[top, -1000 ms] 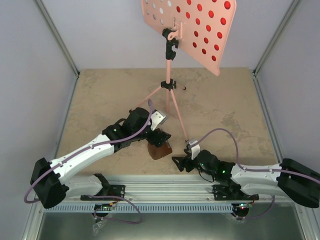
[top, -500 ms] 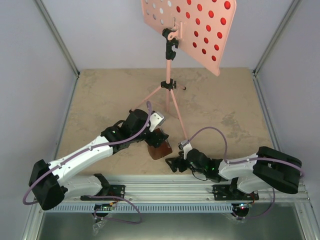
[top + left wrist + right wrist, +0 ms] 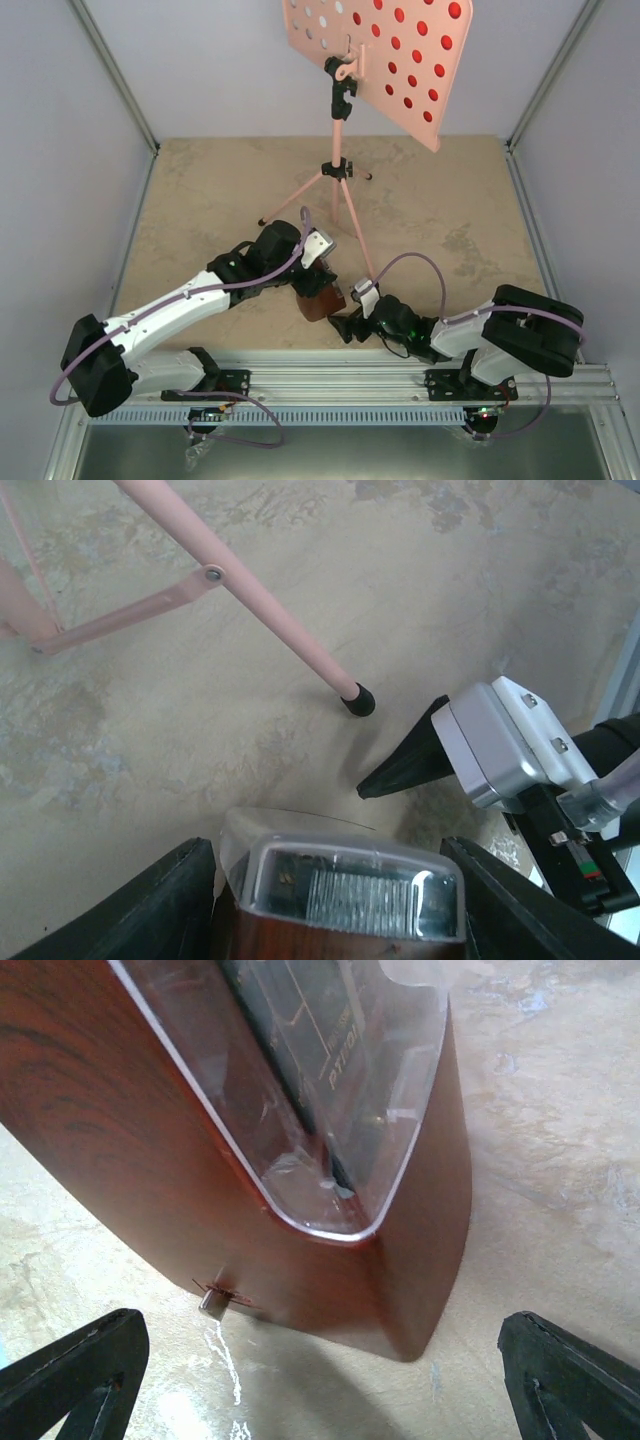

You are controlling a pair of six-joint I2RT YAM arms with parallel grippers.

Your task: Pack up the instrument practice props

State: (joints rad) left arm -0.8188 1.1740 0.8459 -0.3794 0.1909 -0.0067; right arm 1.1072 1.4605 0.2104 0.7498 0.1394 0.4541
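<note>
The small brown pyramid metronome with a clear front cover is tilted near the table's front edge. My left gripper is closing on its top; in the left wrist view its gripper flanks the metronome tightly. My right gripper is open just right of the metronome's base; in the right wrist view its fingertips stand wide apart below the raised base. The pink tripod music stand stands behind. A red sheet and a white sheet show through the desk's holes.
One stand leg ends in a black foot close behind the metronome, next to my right gripper's silver camera block. Grey walls enclose the table on three sides. A metal rail runs along the front edge.
My right arm has folded and its gripper slid left up to the metronome's base. My left gripper and the metronome shifted slightly toward the front.
</note>
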